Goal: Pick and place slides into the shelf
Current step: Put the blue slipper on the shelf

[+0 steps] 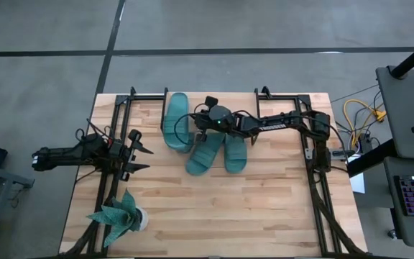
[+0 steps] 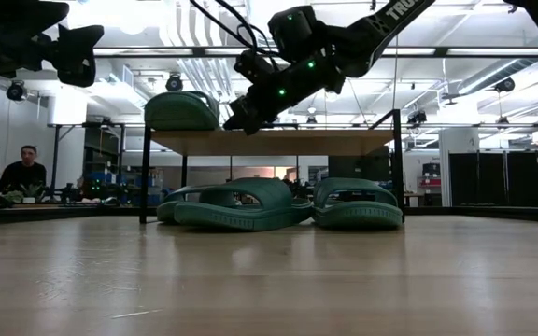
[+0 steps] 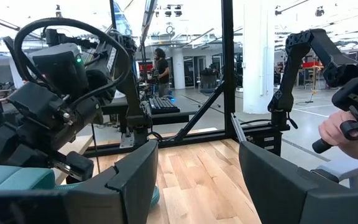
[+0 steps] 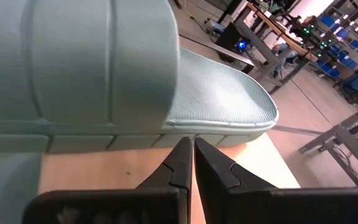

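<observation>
Slides (image 1: 208, 150) likely light, soft, grippy: best pinched at strap or sidewall; right gripper (image 4: 188, 163) closed empty at shelf (image 2: 269, 142), twelve o'clock; left gripper (image 1: 136, 152) open.

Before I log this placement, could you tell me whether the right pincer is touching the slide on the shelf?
Cannot tell. In the right wrist view the shut right pincer reaches the sole edge of the slide; neither contact nor gap is plain.
</observation>
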Robot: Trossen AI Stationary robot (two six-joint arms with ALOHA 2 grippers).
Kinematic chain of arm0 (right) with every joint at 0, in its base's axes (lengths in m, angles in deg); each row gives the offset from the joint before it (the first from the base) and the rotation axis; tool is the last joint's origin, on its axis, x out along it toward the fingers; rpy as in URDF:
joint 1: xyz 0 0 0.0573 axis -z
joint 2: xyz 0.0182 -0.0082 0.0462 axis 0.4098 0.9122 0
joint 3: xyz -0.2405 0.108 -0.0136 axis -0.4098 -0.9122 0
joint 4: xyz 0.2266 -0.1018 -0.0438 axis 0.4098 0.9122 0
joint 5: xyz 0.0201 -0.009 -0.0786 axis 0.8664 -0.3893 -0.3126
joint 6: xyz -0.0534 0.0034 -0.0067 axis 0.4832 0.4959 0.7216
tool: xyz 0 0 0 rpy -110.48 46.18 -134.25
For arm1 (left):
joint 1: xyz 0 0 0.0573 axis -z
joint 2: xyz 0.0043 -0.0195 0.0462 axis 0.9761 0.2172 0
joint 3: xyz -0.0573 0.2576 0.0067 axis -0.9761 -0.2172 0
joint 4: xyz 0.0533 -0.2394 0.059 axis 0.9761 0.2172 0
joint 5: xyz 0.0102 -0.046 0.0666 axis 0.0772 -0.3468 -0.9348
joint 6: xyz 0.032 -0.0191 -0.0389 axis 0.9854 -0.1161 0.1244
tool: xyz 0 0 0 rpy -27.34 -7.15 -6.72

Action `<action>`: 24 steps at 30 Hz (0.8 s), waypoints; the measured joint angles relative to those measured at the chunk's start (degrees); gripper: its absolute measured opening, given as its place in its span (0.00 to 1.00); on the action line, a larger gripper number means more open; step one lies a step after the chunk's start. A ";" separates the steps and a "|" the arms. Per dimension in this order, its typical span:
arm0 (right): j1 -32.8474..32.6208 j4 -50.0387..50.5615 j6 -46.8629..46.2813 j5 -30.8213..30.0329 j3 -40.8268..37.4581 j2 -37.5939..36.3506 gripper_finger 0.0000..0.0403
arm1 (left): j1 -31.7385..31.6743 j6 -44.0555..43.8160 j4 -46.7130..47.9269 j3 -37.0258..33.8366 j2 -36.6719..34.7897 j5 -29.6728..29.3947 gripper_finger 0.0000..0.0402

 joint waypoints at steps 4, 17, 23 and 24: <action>-0.07 -0.05 0.00 1.09 1.27 0.00 0.02 | 0.01 0.01 -0.01 0.00 0.00 0.00 0.53; -0.02 0.01 -0.60 2.95 4.51 2.68 0.02 | -0.01 0.01 0.00 0.00 -0.06 0.01 0.53; -0.04 0.29 0.26 2.73 5.91 3.70 0.02 | -0.01 0.01 0.01 0.00 0.02 -0.03 0.53; -0.06 0.63 0.53 2.47 6.06 3.64 0.02 | -0.01 0.01 0.03 0.00 0.02 0.03 0.53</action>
